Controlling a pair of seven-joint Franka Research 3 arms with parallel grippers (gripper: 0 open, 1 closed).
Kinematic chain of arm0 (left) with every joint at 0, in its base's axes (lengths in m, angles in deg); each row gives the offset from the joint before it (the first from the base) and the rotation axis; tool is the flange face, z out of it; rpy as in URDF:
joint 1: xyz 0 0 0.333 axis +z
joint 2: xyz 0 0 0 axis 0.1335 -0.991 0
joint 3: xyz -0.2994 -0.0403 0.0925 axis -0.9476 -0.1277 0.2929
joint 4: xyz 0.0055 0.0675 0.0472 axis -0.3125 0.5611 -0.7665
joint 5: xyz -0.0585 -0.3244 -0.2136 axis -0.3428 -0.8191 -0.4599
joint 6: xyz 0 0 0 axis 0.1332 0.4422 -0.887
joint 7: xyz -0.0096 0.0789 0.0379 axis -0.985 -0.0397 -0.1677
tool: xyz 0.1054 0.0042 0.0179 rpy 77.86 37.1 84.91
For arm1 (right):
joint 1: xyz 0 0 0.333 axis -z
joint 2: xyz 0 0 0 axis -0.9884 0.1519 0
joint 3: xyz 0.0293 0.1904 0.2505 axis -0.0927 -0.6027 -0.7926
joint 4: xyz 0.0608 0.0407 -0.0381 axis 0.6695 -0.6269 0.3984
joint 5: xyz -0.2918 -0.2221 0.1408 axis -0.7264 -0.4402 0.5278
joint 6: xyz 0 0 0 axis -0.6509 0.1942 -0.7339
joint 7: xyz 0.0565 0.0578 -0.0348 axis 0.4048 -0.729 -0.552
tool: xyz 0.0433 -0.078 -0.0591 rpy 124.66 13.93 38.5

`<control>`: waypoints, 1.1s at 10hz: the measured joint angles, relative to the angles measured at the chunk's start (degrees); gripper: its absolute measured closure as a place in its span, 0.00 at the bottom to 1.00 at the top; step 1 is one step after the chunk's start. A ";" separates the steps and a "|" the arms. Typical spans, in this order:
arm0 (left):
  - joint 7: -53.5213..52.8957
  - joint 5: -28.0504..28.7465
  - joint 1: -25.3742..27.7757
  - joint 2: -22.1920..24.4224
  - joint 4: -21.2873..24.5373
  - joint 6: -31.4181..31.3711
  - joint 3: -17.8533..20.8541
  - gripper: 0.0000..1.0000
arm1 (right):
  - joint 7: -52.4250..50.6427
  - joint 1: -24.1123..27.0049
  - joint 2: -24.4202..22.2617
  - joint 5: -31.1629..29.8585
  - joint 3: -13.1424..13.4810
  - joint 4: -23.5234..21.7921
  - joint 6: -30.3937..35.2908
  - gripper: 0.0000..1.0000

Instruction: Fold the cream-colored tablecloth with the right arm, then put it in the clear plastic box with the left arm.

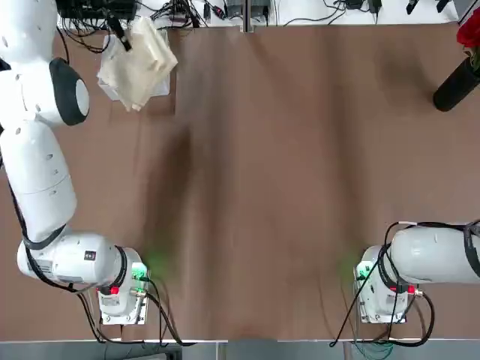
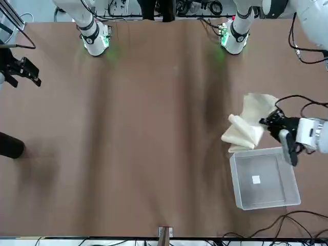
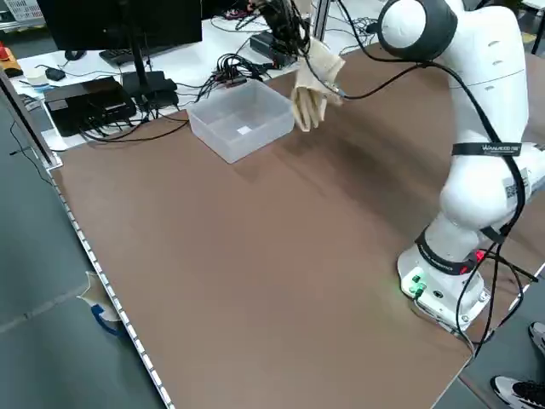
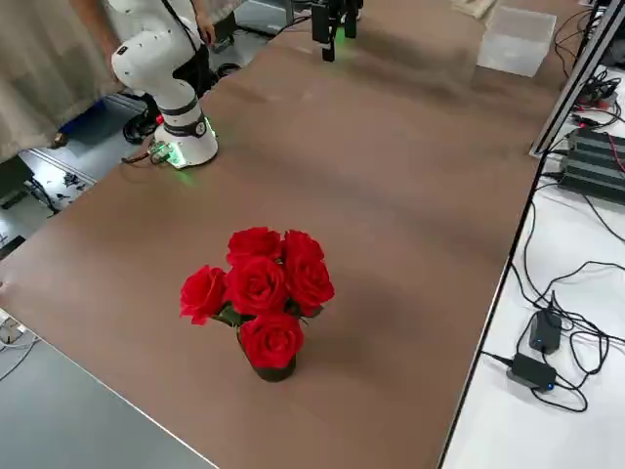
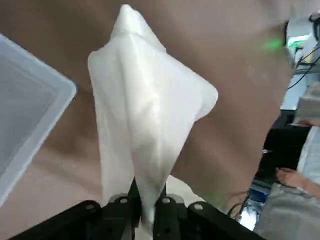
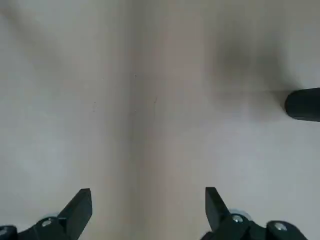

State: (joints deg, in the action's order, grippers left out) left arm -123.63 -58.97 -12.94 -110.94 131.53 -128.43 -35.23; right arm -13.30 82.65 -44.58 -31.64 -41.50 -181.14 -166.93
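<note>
The cream-colored tablecloth [image 2: 247, 128] hangs bunched from my left gripper [image 2: 271, 124], which is shut on its upper edge. In the left wrist view the tablecloth [image 5: 145, 120] droops away from the pinched fingers [image 5: 134, 197] of the left gripper [image 5: 147, 207]. It hangs just beside the clear plastic box [image 2: 264, 177], on the robot's side of it, above the table. The box [image 3: 243, 123] holds only a small white label. From above, the tablecloth [image 1: 139, 64] covers most of the box. My right gripper [image 2: 20, 69] hovers open over bare table at the far right, with nothing between its fingers [image 6: 75, 210].
A dark vase of red roses [image 4: 259, 298] stands near the table's far right corner, close to the right gripper; the vase [image 6: 302, 104] shows in the right wrist view. Cables and electronics [image 3: 94, 98] lie on the white bench beyond the box. The brown table [image 1: 285, 187] spreads between the arms.
</note>
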 joint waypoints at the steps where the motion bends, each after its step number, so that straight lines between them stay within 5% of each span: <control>1: -3.48 0.30 -0.04 -0.79 -0.38 -0.73 1.19 0.87 | 0.00 0.00 0.00 0.00 0.00 0.00 0.01 0.00; 4: -13.96 1.77 -0.13 -4.37 -2.49 -3.95 5.25 0.87 | 0.01 0.00 0.00 0.00 0.02 0.00 0.02 0.00; 7: -19.99 8.46 -0.19 -6.17 -5.80 -6.97 5.40 0.87 | 0.01 0.00 0.00 0.00 0.02 0.00 0.02 0.00; 11: -21.29 9.25 -0.91 -8.58 -6.21 -13.26 5.40 0.87 | 0.02 0.00 0.00 0.00 0.02 0.00 0.04 0.00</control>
State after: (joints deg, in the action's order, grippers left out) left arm -144.92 -49.72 -13.85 -119.53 125.32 -141.68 -29.82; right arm -13.28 82.65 -44.58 -31.64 -41.48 -181.15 -166.89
